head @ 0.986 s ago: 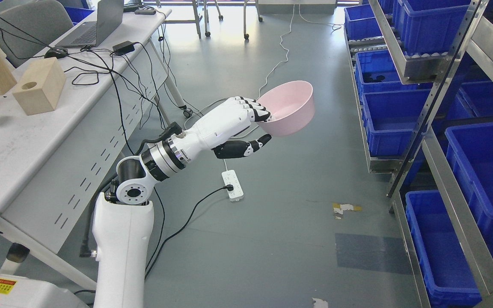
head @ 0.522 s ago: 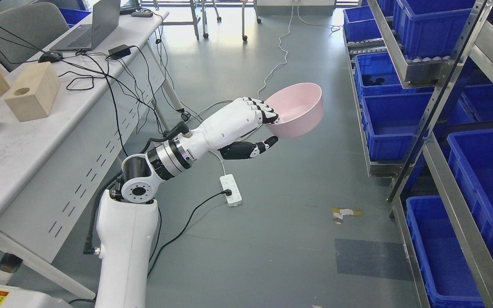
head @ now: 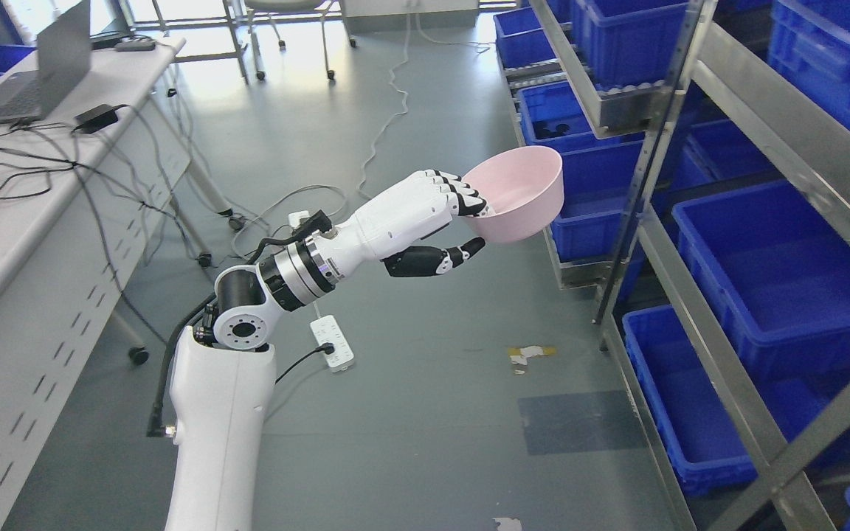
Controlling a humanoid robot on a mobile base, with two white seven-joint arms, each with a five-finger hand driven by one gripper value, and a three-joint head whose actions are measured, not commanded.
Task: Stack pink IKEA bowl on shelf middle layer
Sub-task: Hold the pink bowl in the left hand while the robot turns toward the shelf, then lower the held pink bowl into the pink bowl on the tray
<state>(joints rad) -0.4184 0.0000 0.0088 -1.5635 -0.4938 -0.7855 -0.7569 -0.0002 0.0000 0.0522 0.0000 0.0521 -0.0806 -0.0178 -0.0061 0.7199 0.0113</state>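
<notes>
Overhead, the head view is taking in a grey floor [head: 425, 413] running between a white table [head: 19, 243] at the left and a metal shelf [head: 750, 147] at the right. A laptop [head: 34, 81] and a tangle of black cables [head: 34, 158] are sitting on the table; a white power strip [head: 333, 342] is lying on the floor beside the arm, and a scrap of tape [head: 530, 355] is lying farther right. Blue bins [head: 779, 273] are filling the shelf's tiers. The left hand [head: 446, 221], white with black fingertips, is reaching out from the lower left and gripping the pink bowl [head: 519, 193]: its fingers [head: 462, 198] are curling over the near rim while the thumb is extending under the base. The bowl, plain, smooth, pale pink, round and deep, is hanging in mid-air, tilting slightly toward the camera with nothing visible inside, just beside the shelf's front upright and level with a blue bin behind it.
</notes>
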